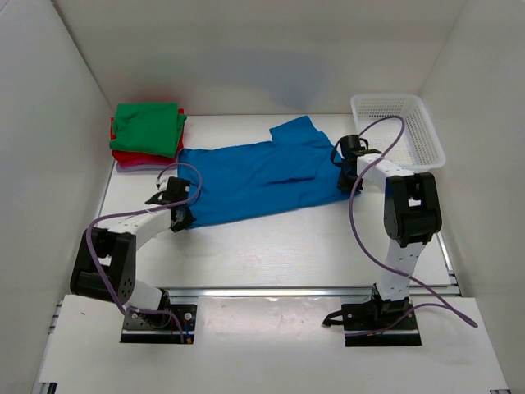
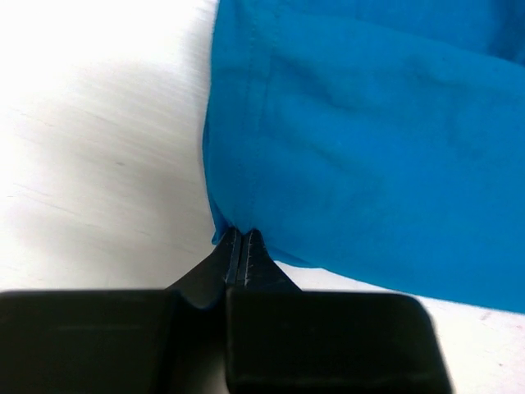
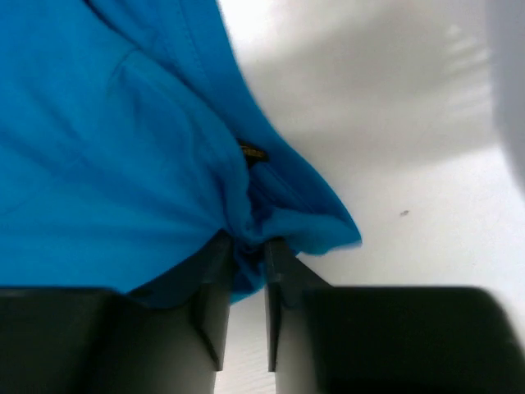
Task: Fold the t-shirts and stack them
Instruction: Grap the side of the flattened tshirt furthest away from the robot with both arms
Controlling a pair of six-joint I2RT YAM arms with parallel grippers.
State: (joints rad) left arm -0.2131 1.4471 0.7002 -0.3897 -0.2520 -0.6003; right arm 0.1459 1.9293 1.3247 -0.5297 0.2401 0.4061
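Our left gripper (image 2: 238,240) clenches the near-left hem corner of the bright blue cloth t-shirt (image 1: 254,176) spread flat in the middle, and our right gripper (image 3: 246,256) grasps its bunched right edge, so the left's thin bite could slip on lifting.

Left hand (image 2: 239,240) pinched shut, seemingly on blue t-shirt (image 2: 369,139) hem corner, white table (image 2: 98,148)
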